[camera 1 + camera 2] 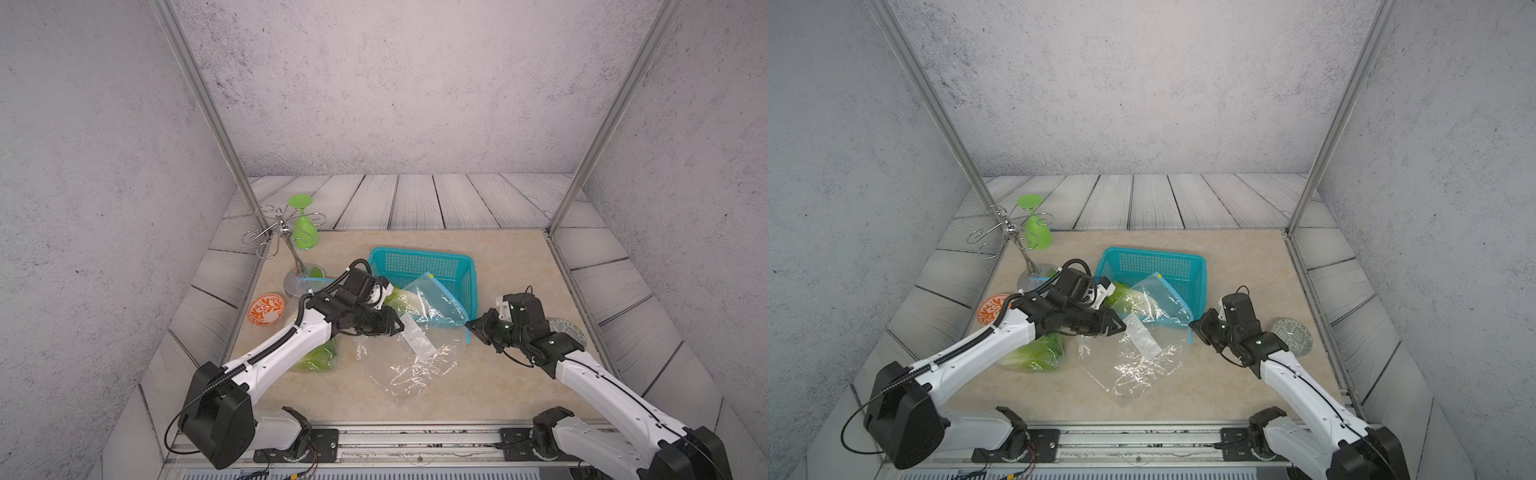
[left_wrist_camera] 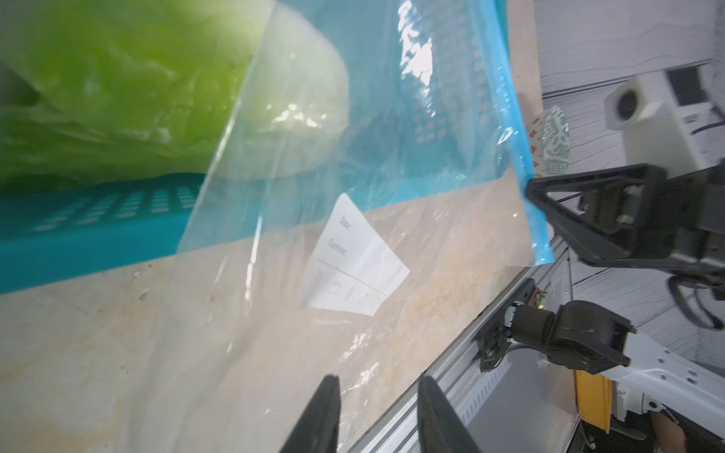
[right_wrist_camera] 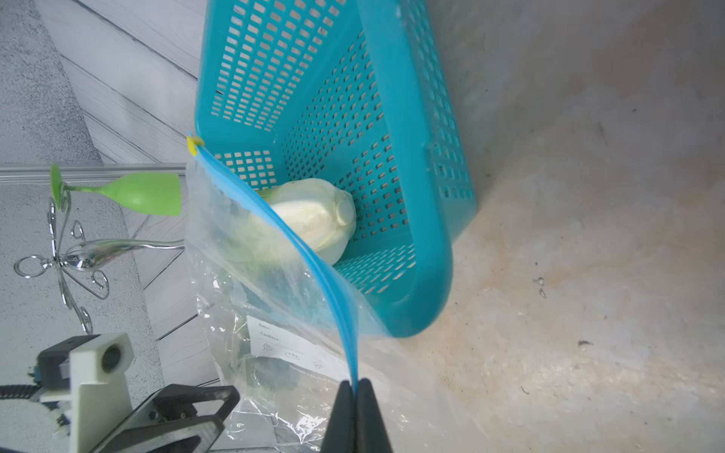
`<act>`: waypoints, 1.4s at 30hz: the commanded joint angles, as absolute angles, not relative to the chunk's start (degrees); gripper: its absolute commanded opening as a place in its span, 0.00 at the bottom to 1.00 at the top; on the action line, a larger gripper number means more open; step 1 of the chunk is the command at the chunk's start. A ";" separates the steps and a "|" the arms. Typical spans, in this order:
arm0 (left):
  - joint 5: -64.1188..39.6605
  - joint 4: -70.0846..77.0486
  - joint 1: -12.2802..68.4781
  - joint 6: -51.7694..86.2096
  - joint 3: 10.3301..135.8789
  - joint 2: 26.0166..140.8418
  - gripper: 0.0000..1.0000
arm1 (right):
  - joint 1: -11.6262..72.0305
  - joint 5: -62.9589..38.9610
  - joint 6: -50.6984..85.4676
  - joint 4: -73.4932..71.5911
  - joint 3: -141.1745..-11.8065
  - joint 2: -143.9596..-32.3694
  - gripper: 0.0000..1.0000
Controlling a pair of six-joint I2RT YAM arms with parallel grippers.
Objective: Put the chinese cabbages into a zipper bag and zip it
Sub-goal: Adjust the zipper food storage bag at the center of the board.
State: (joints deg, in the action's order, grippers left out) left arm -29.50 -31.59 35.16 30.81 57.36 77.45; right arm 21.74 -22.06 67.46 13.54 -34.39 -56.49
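Film of the zipper bag (image 1: 415, 361) lies crumpled between the two claws in both top views. The right claw (image 1: 468, 326) is pressed together on the near end of the blue zipper strip (image 1: 468, 337). The left claw (image 1: 400, 325), part spread and holding nothing, sits at the bag's opposite edge. One cabbage (image 1: 401, 297) lies close off that claw's far side, in the basket (image 1: 419, 254) corner. A second cabbage (image 1: 320, 358) lies behind the claw, under its forearm.

Left wrist view: the fingers (image 2: 325, 415) stand apart over bare film, with the first cabbage (image 2: 117, 98) ahead and aside, partly behind the bag's wall.

Right wrist view: the zipper strip (image 3: 294, 243) curves away from the right claw (image 3: 355, 388). The cabbage (image 3: 314, 215) lies with its long axis across the strip, its white base past it. Whether it is inside the mouth I cannot tell. The left arm looks nearer both heads, so feeding likely falls to it.
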 commanded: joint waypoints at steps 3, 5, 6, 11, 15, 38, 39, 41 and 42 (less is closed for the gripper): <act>-22.93 -41.28 34.87 24.70 57.59 78.39 0.37 | 21.80 -23.12 63.71 16.55 -39.20 -57.84 0.00; -19.88 -45.07 33.86 23.84 57.94 75.25 0.39 | 21.82 -23.92 63.10 16.75 -39.70 -58.99 0.00; -18.73 -46.82 32.95 23.31 58.01 73.26 0.42 | 21.80 -24.38 62.81 16.55 -39.81 -59.64 0.00; -18.13 -51.83 25.71 21.86 56.62 66.30 0.55 | 21.80 -24.34 61.56 16.25 -40.64 -61.21 0.00; -18.68 -54.73 20.80 22.97 54.46 62.31 0.75 | 21.83 -23.72 60.90 16.57 -40.79 -61.67 0.00; -17.66 -46.79 13.16 20.20 61.83 68.53 0.00 | 26.77 -29.59 48.93 23.36 -44.76 -62.79 0.00; -17.44 -47.73 12.84 19.15 63.93 71.06 0.09 | 28.48 -28.43 49.03 23.14 -45.10 -63.26 0.00; -17.25 -50.63 12.83 17.43 68.42 75.61 0.28 | 31.20 -25.26 49.37 22.94 -46.06 -64.48 0.00; -17.70 -53.02 12.83 16.59 71.05 77.62 0.35 | 32.06 -23.57 49.75 23.00 -46.52 -65.30 0.00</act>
